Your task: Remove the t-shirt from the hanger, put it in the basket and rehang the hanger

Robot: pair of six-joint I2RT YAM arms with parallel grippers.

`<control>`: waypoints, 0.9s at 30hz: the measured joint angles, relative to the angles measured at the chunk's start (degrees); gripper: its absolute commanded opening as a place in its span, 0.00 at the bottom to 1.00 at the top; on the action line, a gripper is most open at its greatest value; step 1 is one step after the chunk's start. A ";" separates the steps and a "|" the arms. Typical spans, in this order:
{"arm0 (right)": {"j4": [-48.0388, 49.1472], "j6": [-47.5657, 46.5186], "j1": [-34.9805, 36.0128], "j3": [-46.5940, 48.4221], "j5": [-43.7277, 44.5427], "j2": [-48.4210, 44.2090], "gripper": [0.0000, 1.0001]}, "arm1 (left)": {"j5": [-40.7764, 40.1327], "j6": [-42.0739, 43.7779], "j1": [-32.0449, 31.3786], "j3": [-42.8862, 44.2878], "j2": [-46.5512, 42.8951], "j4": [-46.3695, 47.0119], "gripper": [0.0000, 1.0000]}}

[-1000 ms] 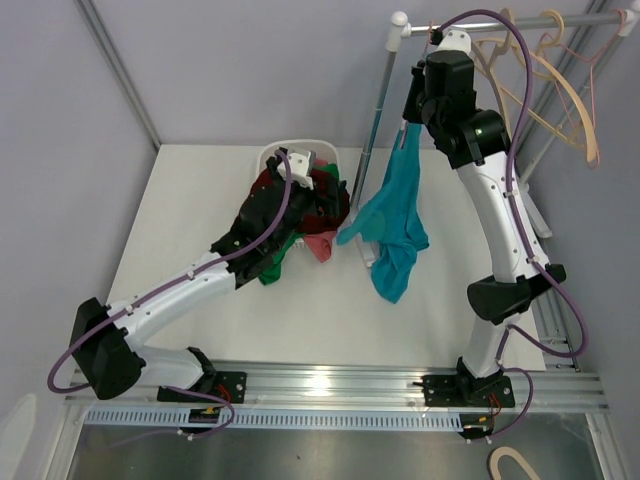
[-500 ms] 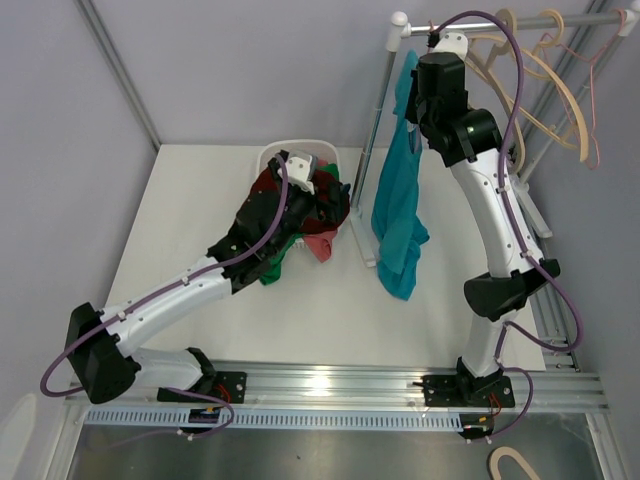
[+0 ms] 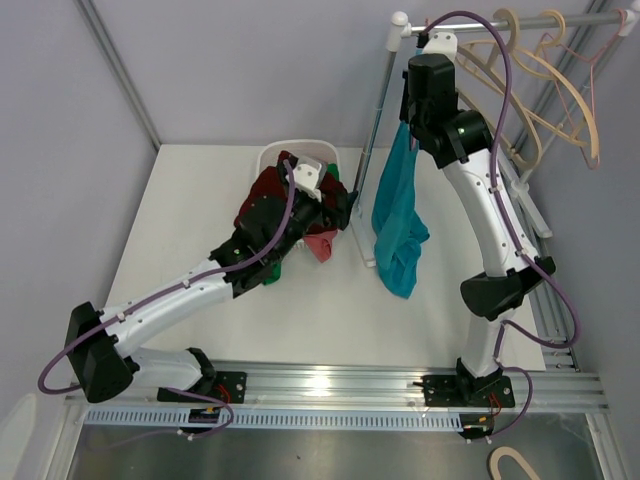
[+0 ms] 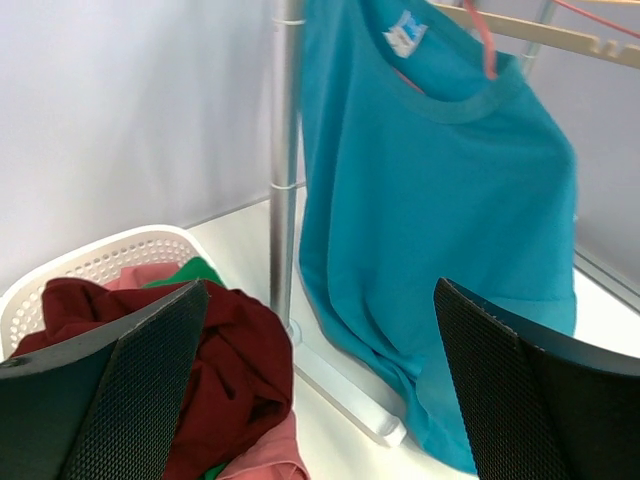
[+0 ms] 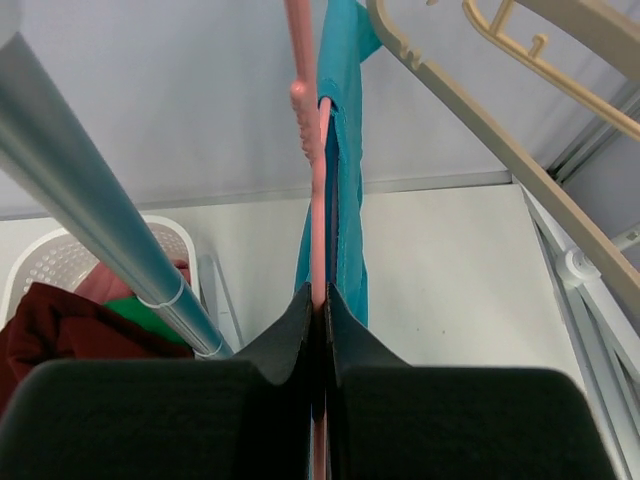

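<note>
A teal t-shirt (image 3: 398,215) hangs on a pink hanger (image 5: 312,200) beside the rack's upright pole (image 3: 378,110). My right gripper (image 5: 320,296) is shut on the pink hanger and holds it up near the rail, with the shirt (image 5: 345,180) draped just behind the fingers. My left gripper (image 4: 320,400) is open and empty, high over the basket's edge, facing the hanging shirt (image 4: 440,220) with a gap to it. The hanger's hook (image 4: 482,40) shows at the shirt's collar in the left wrist view.
A white laundry basket (image 3: 292,152) holds dark red, green and pink clothes (image 3: 320,215). The rack's white foot bar (image 4: 350,390) lies on the table under the shirt. Several beige hangers (image 3: 560,90) hang on the rail at the right.
The right gripper has moved the hanger slightly left, toward the pole; the shirt now hangs straighter. The left gripper has moved right, toward the shirt.
</note>
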 measured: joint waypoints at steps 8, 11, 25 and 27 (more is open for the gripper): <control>0.13 -1.99 2.29 0.00 2.82 -1.14 0.00 | -0.59 3.34 -4.42 0.00 0.00 0.02 1.00; -0.31 -1.97 3.26 -0.50 3.58 -3.23 0.00 | -1.05 4.31 -6.01 0.00 -0.09 0.00 0.99; -0.46 4.22 8.90 -20.22 6.86 -20.92 0.00 | -6.29 7.69 -21.59 -0.02 -8.39 -0.20 1.00; -0.52 5.46 8.79 -22.10 7.63 -21.27 0.00 | -7.32 7.69 -24.20 -0.28 -9.35 -0.09 1.00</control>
